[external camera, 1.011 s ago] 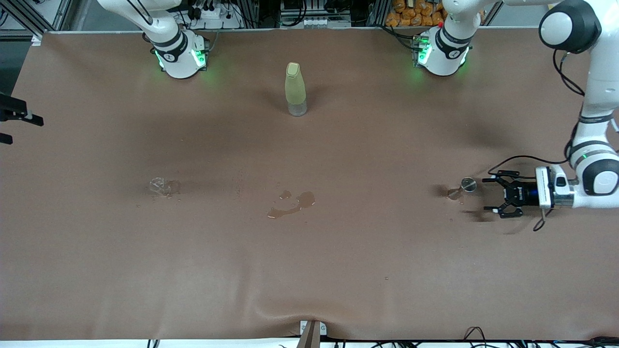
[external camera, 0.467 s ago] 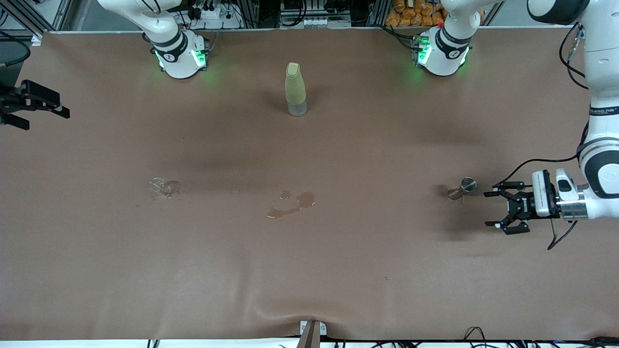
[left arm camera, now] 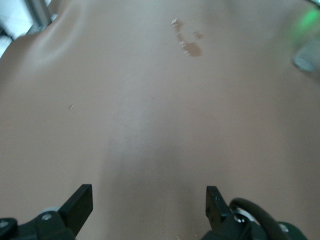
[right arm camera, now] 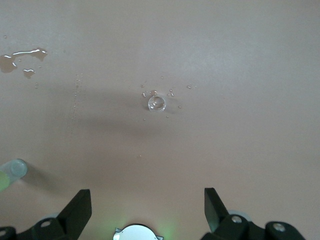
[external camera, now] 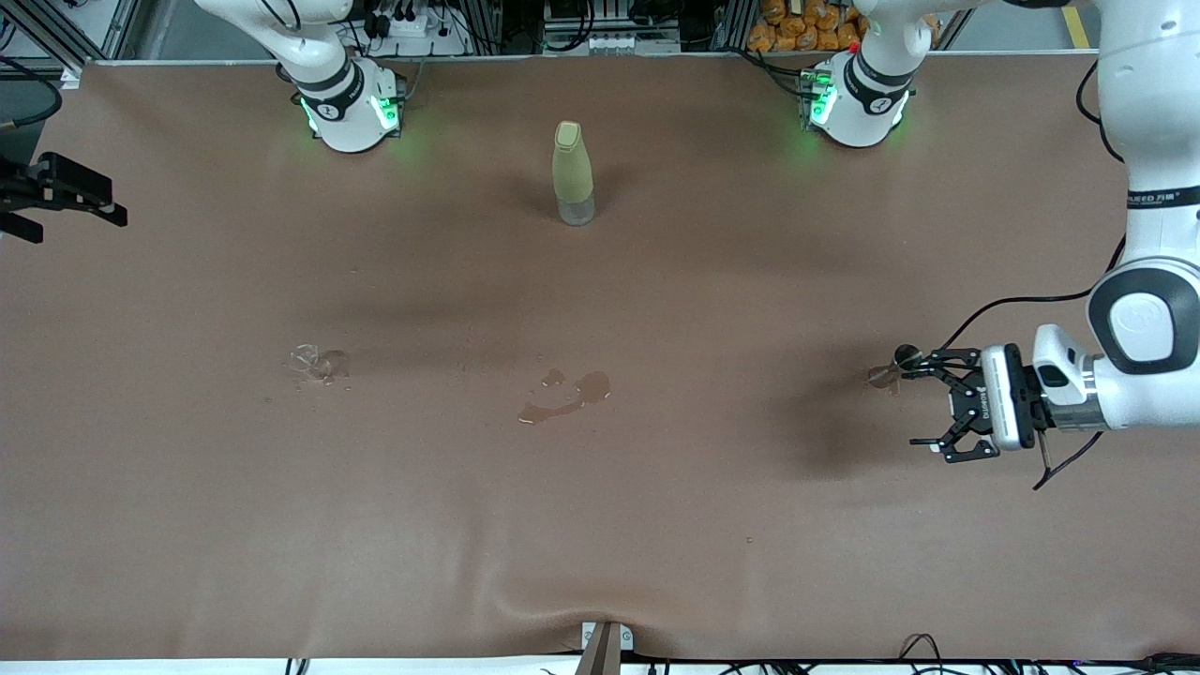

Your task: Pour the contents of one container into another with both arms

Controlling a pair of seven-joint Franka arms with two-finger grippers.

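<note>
A tall yellow-green bottle (external camera: pixel 574 172) with a cap stands upright between the two arm bases. A small clear glass (external camera: pixel 314 361) sits toward the right arm's end; it also shows in the right wrist view as the clear glass (right arm camera: pixel 156 103). Toward the left arm's end stands a small metal jigger (external camera: pixel 887 375). My left gripper (external camera: pixel 923 405) hangs open well above the table, one fingertip over the jigger in the front view, nothing held. The left gripper (left arm camera: pixel 147 200) has bare table between its jaws. My right gripper (external camera: pixel 75 220) is open over the table's end, and the right gripper (right arm camera: pixel 147 205) is empty.
A puddle of spilled liquid (external camera: pixel 567 394) lies mid-table, nearer the front camera than the bottle; the same puddle (left arm camera: pixel 187 41) shows in the left wrist view. Droplets ring the glass. The brown mat (external camera: pixel 600 525) has a wrinkle at its front edge.
The left gripper rose, then moved toward the jigger, so one finger now shows over it in the front view. The right gripper shifted a little at the table's end and stays there.
</note>
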